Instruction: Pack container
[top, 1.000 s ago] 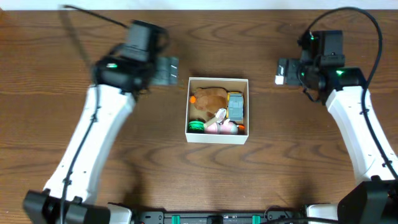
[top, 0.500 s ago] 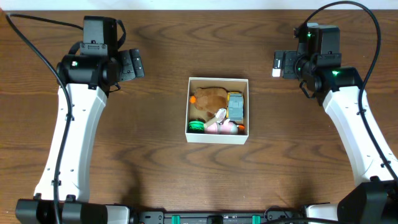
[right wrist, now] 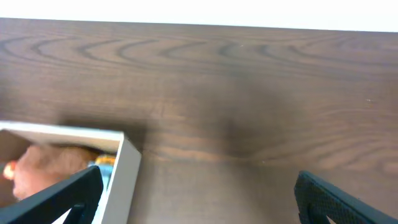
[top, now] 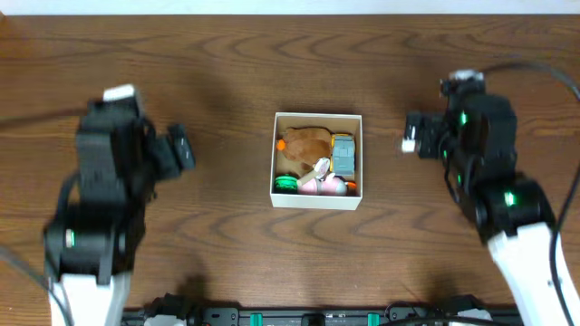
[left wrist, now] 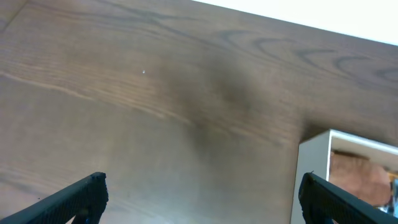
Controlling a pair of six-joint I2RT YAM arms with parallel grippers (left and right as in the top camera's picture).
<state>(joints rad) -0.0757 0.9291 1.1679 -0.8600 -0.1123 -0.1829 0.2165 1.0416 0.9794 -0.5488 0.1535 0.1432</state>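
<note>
The container point(top: 316, 197), a square white-walled box with a brown inside, sits at the table's middle. It holds a brown plush toy point(top: 306, 143), a grey-blue block point(top: 343, 156), a green ring point(top: 286, 184) and a pink toy point(top: 328, 186). My left gripper point(top: 178, 150) is open and empty, well left of the box. My right gripper point(top: 415, 134) is open and empty, to the right of the box. The box corner shows in the left wrist view point(left wrist: 314, 163) and in the right wrist view point(right wrist: 123, 167).
The brown wooden table point(top: 227, 244) surrounds the box. A white background strip runs along the far edge point(right wrist: 199, 11). Both arms are blurred in the overhead view.
Both arms have pulled back toward the front of the table. The left gripper moved up and away from the box; the right gripper rose. The box and toys have not moved.
</note>
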